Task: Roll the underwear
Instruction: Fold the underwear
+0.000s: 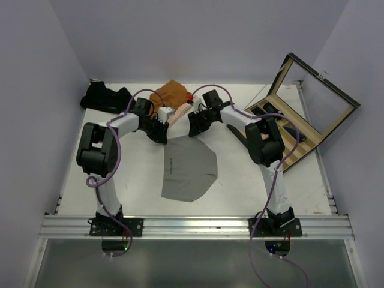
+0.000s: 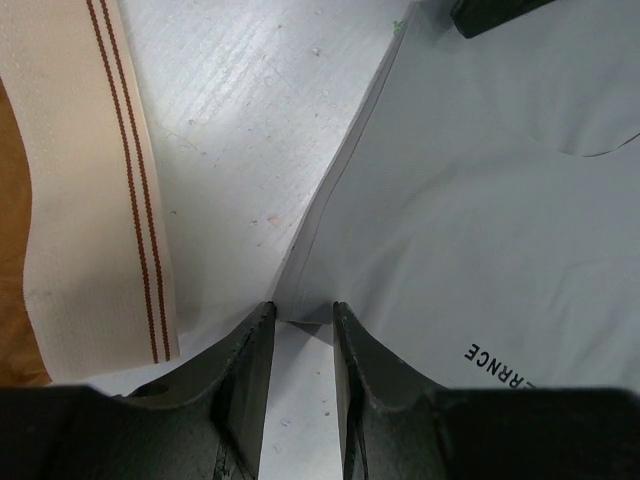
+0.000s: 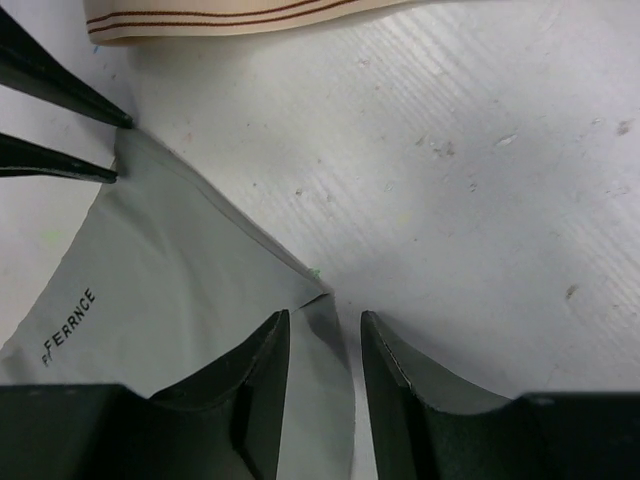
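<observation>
Black fingers of the left gripper (image 2: 303, 312) fill the bottom of the left wrist view. Jaws narrow but apart, a strip of white table (image 2: 250, 120) showing between them. One far corner of the light grey cloth briefs (image 2: 480, 200) lies right at the tips, not pinched. Right gripper (image 3: 325, 318) likewise: jaws parted a little, straddling the other far corner of the grey cloth, which runs down between the fingers; no clamp seen. Small black lettering (image 3: 68, 325) is printed near one edge of the grey briefs. From above, they lie spread flat mid-table between the two arms, both grippers low at the far edge. Just beyond the grippers sit the rust-orange briefs (image 1: 171, 93), their pale cream waistband (image 2: 90, 200) with thin red-brown stripes turned toward the grippers, near the grey cloth but apart from it. Dark heap of briefs (image 1: 105, 97) at the far left of the table. Wooden compartment box (image 1: 288, 147) at the right, glass lid (image 1: 318, 99) raised.
</observation>
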Robot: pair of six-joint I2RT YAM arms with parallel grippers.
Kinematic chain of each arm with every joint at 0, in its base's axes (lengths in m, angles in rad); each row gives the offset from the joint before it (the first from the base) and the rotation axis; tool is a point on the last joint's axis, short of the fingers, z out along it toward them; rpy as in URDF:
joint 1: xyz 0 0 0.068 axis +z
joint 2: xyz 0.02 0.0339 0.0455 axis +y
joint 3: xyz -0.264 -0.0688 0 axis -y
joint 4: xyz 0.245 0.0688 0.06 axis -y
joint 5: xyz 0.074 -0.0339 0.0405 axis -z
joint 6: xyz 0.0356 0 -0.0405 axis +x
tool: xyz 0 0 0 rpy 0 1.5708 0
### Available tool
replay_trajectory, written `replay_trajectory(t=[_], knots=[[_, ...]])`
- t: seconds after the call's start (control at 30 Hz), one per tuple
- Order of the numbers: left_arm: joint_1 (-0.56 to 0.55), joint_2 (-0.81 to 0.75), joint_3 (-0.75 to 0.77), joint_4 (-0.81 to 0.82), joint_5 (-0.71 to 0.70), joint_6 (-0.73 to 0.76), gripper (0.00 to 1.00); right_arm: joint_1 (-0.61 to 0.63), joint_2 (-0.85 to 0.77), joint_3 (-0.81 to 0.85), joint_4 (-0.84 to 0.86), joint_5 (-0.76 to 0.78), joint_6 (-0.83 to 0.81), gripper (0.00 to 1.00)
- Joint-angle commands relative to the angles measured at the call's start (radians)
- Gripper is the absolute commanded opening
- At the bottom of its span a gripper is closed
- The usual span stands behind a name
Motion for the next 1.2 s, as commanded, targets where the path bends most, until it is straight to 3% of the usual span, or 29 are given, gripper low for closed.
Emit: replay_trajectory(t=[0.0,0.37,0.53,0.67,0.93,1.17], knots=[[0.005,-0.032,-0.025,0.027,0.015,-0.017,0.33,0.006,-0.019,0.002,0.073,0.06,0.0,0.38],[0.005,-0.026,-0.022,0.02,0.014,-0.019,0.33,0.061,-0.02,-0.004,0.042,0.057,-0.134,0.38],[0.005,-0.024,-0.026,0.017,0.005,-0.017,0.33,0.066,-0.02,-0.036,0.039,0.093,-0.19,0.29],[0.005,-0.015,-0.023,0.022,0.002,-0.019,0.3,0.066,-0.013,-0.044,0.035,0.104,-0.206,0.16],[0.005,0.003,0.0,0.036,0.006,-0.037,0.12,0.063,-0.025,-0.027,0.038,0.081,-0.206,0.04],[0.004,0.005,0.021,0.063,-0.003,-0.069,0.3,0.063,-0.019,-0.005,0.016,0.061,-0.209,0.02]])
